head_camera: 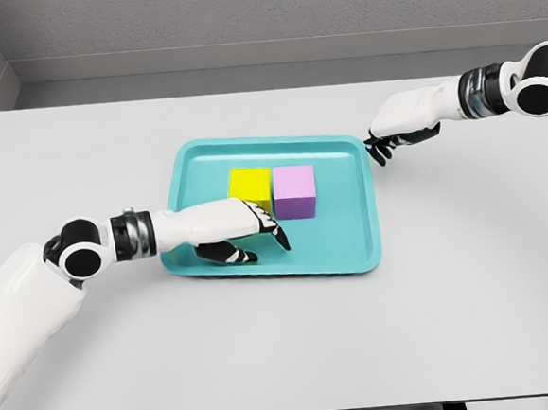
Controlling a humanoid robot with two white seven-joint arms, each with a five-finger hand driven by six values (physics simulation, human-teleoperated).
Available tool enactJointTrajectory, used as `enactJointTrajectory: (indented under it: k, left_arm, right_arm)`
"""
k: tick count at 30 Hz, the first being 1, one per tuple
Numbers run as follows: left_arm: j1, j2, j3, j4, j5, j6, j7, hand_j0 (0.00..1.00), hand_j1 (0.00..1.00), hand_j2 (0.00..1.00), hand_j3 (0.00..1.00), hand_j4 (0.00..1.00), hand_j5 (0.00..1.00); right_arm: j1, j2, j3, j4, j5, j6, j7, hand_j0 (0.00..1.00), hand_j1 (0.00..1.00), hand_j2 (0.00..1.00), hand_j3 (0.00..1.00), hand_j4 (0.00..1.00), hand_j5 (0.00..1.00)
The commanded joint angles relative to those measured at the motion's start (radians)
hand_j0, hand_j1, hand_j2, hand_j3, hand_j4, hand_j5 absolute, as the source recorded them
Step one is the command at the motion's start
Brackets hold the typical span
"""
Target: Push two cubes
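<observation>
The left arm comes in over the counter's (473, 322) near left corner, and its left hand (243, 228) lies inside the teal tray (365, 219), along the tray's near left part. Its fingers (278, 235) are stretched out and relaxed, holding nothing, the tips just beside the near face of the yellow cube (249, 185); whether they touch it cannot be told. The yellow cube and the pink cube (295, 189) stand side by side, touching, near the tray's middle, the pink one on the right. Bare tray floor lies open to the right of the pink cube and behind both cubes, up to the raised rim. The right hand (394, 140) hovers at the tray's far right corner, fingers loosely extended and gripping nothing. The counter around the tray runs wide to every edge.
</observation>
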Motion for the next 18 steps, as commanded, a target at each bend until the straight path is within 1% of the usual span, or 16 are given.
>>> enactJointTrajectory:
  k: [1, 3, 6, 8, 9, 10, 11, 12, 13, 14, 16, 17, 18]
  left_arm:
    - [0.000, -0.003, 0.000, -0.008, 0.008, 0.002, 0.000, 0.66, 0.66, 0.66, 0.66, 0.66, 0.66]
    - [-0.002, 0.002, 0.000, -0.057, 0.011, 0.002, 0.000, 0.66, 0.66, 0.66, 0.66, 0.66, 0.66]
    - [0.002, 0.011, 0.000, -0.084, 0.020, 0.002, 0.000, 0.66, 0.66, 0.66, 0.66, 0.66, 0.66]
    - [0.008, 0.014, 0.000, -0.106, 0.022, 0.002, 0.000, 0.68, 0.68, 0.68, 0.68, 0.68, 0.68]
    - [0.011, 0.028, 0.000, -0.141, 0.036, 0.002, 0.000, 0.69, 0.69, 0.69, 0.69, 0.69, 0.69]
    - [0.012, 0.068, 0.002, -0.181, 0.068, 0.002, 0.000, 0.69, 0.69, 0.69, 0.69, 0.69, 0.69]
    - [0.014, 0.138, 0.005, -0.222, 0.092, 0.002, 0.000, 0.69, 0.69, 0.69, 0.69, 0.69, 0.69]
    - [0.017, 0.223, 0.008, -0.239, 0.115, 0.002, 0.000, 0.69, 0.69, 0.69, 0.69, 0.69, 0.69]
    - [0.015, 0.278, 0.014, -0.255, 0.129, 0.002, 0.000, 0.69, 0.69, 0.69, 0.69, 0.69, 0.69]
    - [0.017, 0.281, 0.014, -0.256, 0.143, 0.002, 0.000, 0.70, 0.70, 0.70, 0.70, 0.70, 0.70]
    - [0.015, 0.292, 0.014, -0.241, 0.142, 0.002, 0.000, 0.70, 0.70, 0.70, 0.70, 0.70, 0.70]
    - [0.009, 0.298, 0.014, -0.203, 0.139, 0.002, 0.000, 0.71, 0.71, 0.71, 0.71, 0.71, 0.71]
    - [0.003, 0.283, 0.014, -0.143, 0.134, 0.002, 0.000, 0.71, 0.71, 0.71, 0.71, 0.71, 0.71]
  right_arm:
    - [0.000, 0.000, -0.001, -0.005, -0.004, 0.002, 0.000, 0.36, 0.36, 0.36, 0.36, 0.36, 0.36]
    - [0.000, 0.000, 0.001, -0.008, -0.004, 0.002, 0.000, 0.33, 0.33, 0.33, 0.33, 0.33, 0.33]
    - [0.000, 0.008, 0.016, -0.011, -0.004, 0.002, 0.000, 0.27, 0.27, 0.27, 0.27, 0.27, 0.27]
    - [0.000, 0.014, 0.030, -0.014, -0.004, 0.002, 0.000, 0.21, 0.21, 0.21, 0.21, 0.21, 0.21]
    - [-0.002, 0.022, 0.041, -0.018, -0.004, 0.002, 0.000, 0.17, 0.17, 0.17, 0.17, 0.17, 0.17]
    - [0.000, 0.026, 0.045, -0.023, -0.004, 0.002, 0.000, 0.16, 0.16, 0.16, 0.16, 0.16, 0.16]
    - [-0.002, 0.029, 0.051, -0.035, -0.004, 0.002, 0.000, 0.15, 0.15, 0.15, 0.15, 0.15, 0.15]
    - [0.000, 0.039, 0.054, -0.038, -0.004, 0.002, 0.000, 0.14, 0.14, 0.14, 0.14, 0.14, 0.14]
    - [-0.003, 0.043, 0.071, -0.038, -0.004, 0.002, 0.000, 0.14, 0.14, 0.14, 0.14, 0.14, 0.14]
    - [-0.005, 0.051, 0.074, -0.038, -0.004, 0.002, 0.000, 0.14, 0.14, 0.14, 0.14, 0.14, 0.14]
    - [-0.005, 0.059, 0.088, -0.038, -0.004, 0.002, 0.000, 0.14, 0.14, 0.14, 0.14, 0.14, 0.14]
    - [-0.005, 0.063, 0.090, -0.038, -0.004, 0.002, 0.000, 0.14, 0.14, 0.14, 0.14, 0.14, 0.14]
    - [-0.006, 0.068, 0.100, -0.038, -0.004, 0.002, 0.000, 0.14, 0.14, 0.14, 0.14, 0.14, 0.14]
